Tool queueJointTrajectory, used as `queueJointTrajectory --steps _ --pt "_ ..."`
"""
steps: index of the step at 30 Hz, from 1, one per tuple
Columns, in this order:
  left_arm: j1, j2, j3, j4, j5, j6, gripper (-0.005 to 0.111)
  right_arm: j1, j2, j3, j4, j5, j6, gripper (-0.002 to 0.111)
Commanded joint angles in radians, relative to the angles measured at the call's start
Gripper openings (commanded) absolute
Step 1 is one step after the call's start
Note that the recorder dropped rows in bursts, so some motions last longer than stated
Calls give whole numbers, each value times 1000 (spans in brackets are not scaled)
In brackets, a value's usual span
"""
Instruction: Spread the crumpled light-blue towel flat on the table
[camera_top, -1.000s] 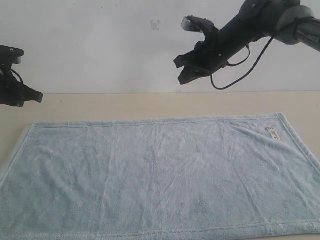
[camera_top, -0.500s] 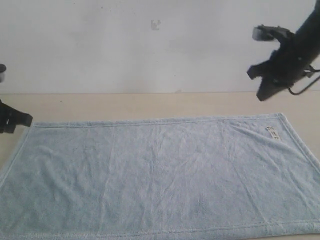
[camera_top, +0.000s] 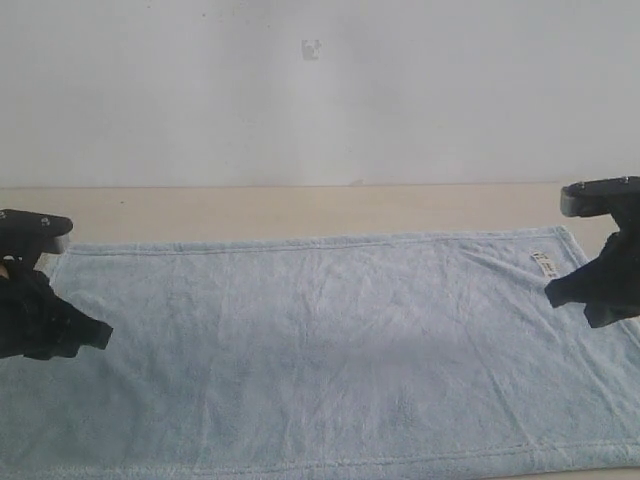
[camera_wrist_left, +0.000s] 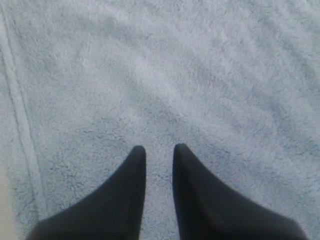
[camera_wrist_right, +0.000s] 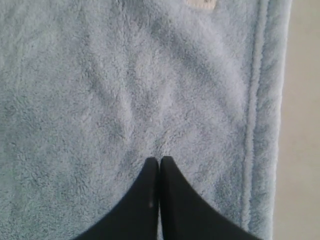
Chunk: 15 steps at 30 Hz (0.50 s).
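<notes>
The light-blue towel (camera_top: 320, 350) lies spread out and nearly flat on the beige table (camera_top: 300, 208), its white label (camera_top: 545, 264) near the far right corner. My left gripper (camera_top: 98, 335) hovers low over the towel's left end; in the left wrist view it (camera_wrist_left: 159, 149) is open by a narrow gap, with only fleece showing between the fingers. My right gripper (camera_top: 556, 292) is low over the right end, just nearer than the label. In the right wrist view it (camera_wrist_right: 159, 160) is shut and holds nothing, with the label (camera_wrist_right: 200, 4) ahead.
A white wall (camera_top: 320, 90) rises behind the table's far edge. Bare table (camera_wrist_right: 302, 125) runs beside the towel's hemmed right edge (camera_wrist_right: 257, 100). The left hem (camera_wrist_left: 20, 115) shows in the left wrist view. The towel's near edge reaches the bottom of the exterior view.
Both arms came down from above the table's far side to just over the towel's two ends. The right arm swung from centre to far right. The towel has not moved.
</notes>
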Motion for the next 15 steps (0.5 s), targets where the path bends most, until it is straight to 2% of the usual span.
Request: queueJointTrajectory --steps 1,6,9,12,15 --pt "-3 -5 60 -10 -56 -12 19 -2 -14 62 -6 -75 15 0" --pt "11 7 119 -4 -99 -12 19 -2 -14 72 -6 -113 25 0" --pt "43 40 153 -4 -110 -33 19 -2 -12 72 -6 -105 25 0" --pt "51 79 155 -2 -84 -33 19 -2 -2 77 -12 -81 32 0" --pt "51 91 155 -2 -41 -37 18 -2 -2 154 -35 -146 95 0"
